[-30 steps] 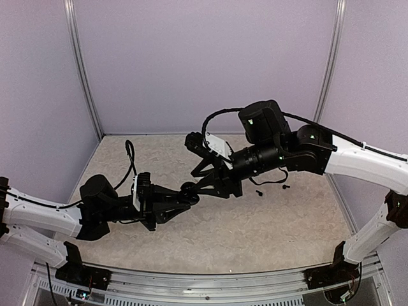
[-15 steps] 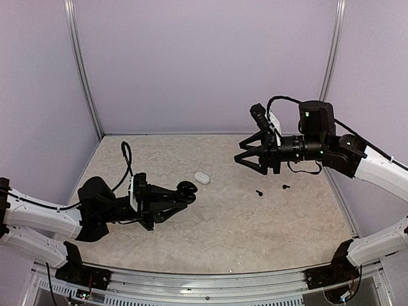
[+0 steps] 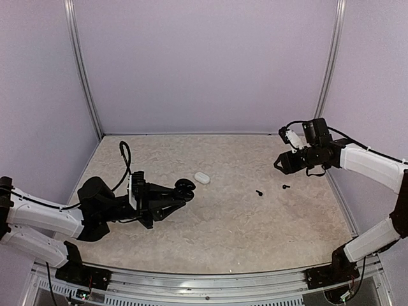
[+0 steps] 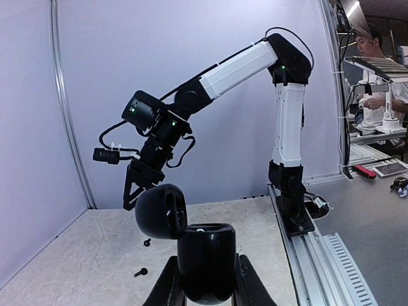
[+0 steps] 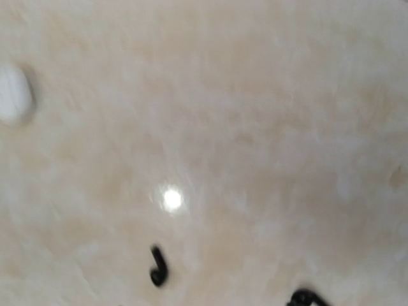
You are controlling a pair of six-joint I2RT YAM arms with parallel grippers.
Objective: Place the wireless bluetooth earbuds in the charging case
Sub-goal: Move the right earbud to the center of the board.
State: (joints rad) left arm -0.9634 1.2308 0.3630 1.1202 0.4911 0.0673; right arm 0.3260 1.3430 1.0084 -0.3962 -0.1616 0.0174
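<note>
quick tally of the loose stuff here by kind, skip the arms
black earbuds: 2
black case, lid open, held in the left end effector: 1
white oval object: 1
total: 4

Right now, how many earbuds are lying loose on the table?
2, both dark and apart on the table: the left earbud right of centre, the right earbud slightly farther right. None looks hidden.
</note>
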